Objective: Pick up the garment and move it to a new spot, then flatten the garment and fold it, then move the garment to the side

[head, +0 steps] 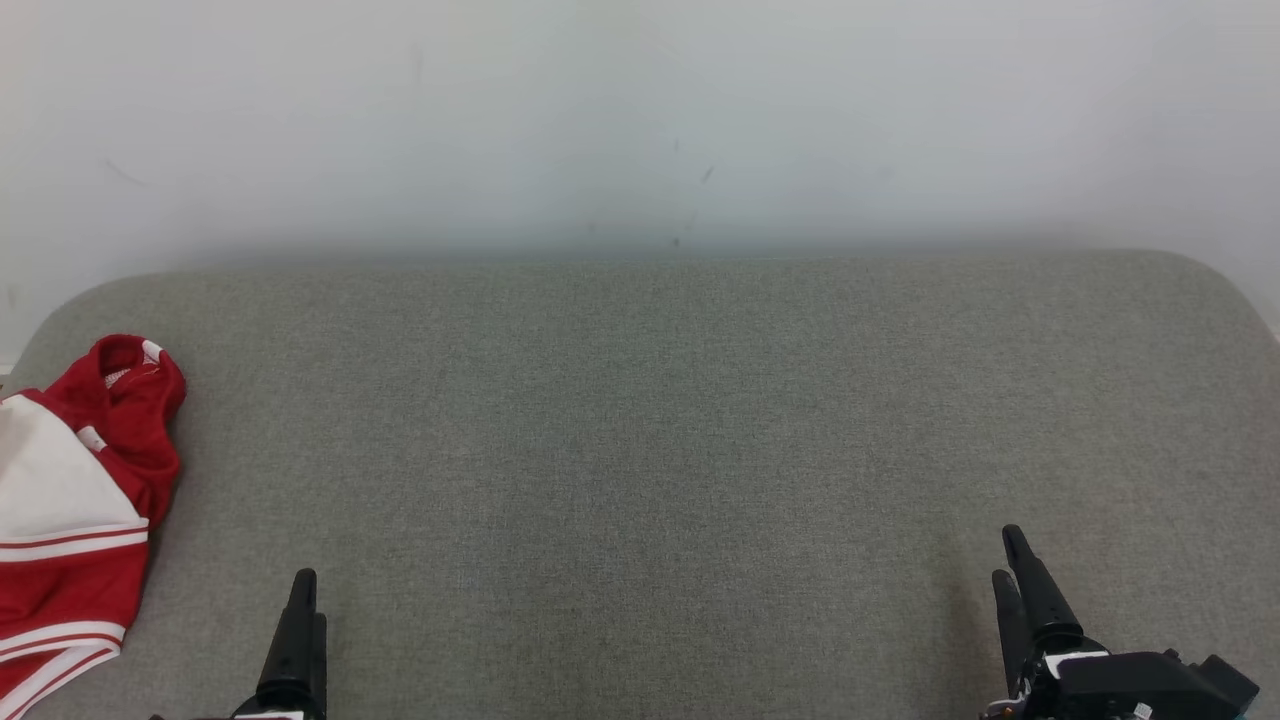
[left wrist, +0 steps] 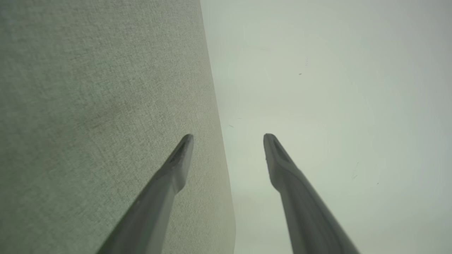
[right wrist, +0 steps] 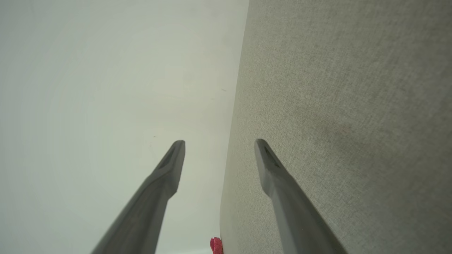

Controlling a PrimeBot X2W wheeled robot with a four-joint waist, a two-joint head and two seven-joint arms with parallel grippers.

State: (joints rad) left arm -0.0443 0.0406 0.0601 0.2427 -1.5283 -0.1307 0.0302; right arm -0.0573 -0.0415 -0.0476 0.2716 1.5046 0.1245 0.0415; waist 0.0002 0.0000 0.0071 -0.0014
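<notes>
Left gripper (left wrist: 228,137), right gripper (right wrist: 219,141): fingers wide, empty. Garment (head: 70,500) far left, soft, limp; collar likely best hold.

Soft even indoor light, faint shadows, no glare, wrist views greenish, hazy, bent at edges

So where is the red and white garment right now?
In the head view the garment lies at the far left edge of the grey fabric surface, just left of the robot's left fingers, untouched.
</notes>
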